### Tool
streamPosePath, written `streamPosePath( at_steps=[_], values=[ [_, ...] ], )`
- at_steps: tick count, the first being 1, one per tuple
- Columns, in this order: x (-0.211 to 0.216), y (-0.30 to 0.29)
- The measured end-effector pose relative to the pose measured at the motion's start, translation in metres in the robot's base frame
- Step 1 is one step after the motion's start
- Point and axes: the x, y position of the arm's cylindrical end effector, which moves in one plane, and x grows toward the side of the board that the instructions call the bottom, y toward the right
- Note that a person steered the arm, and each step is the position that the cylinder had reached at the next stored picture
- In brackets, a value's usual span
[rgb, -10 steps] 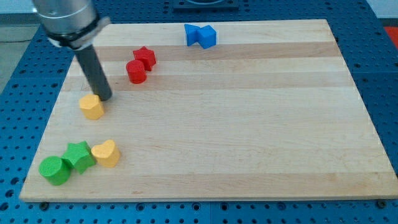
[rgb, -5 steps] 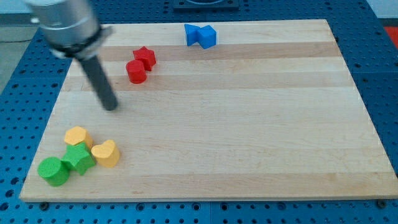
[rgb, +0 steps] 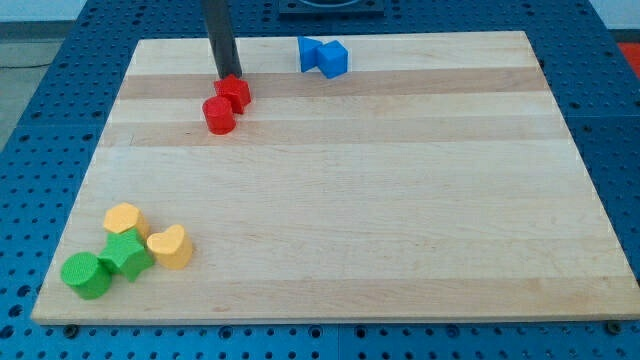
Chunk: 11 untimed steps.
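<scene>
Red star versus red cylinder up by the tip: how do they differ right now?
The red star is pointed; the red cylinder is round. The star sits nearer the view's top, with my tip at its upper edge; the cylinder lies below-left, away from the tip. Both are red and appear to touch.

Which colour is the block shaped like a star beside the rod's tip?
Red, seen in the camera view.

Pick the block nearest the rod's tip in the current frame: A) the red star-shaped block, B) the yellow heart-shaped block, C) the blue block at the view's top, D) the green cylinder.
A: my tip sits right at the top edge of the red star-shaped block, with the red cylinder just below it; the other blocks lie farther off.
</scene>
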Motion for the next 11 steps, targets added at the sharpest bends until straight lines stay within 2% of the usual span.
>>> streamPosePath(
  at_steps=[3, 4, 5, 6, 7, 8, 9, 11],
  values=[
    [0.067, 0.008],
    [0.071, 0.013],
    [0.027, 0.015],
    [0.015, 0.067],
    [0.032, 0.083],
    [0.065, 0.071],
    [0.079, 0.067],
    [0.072, 0.033]
  ],
)
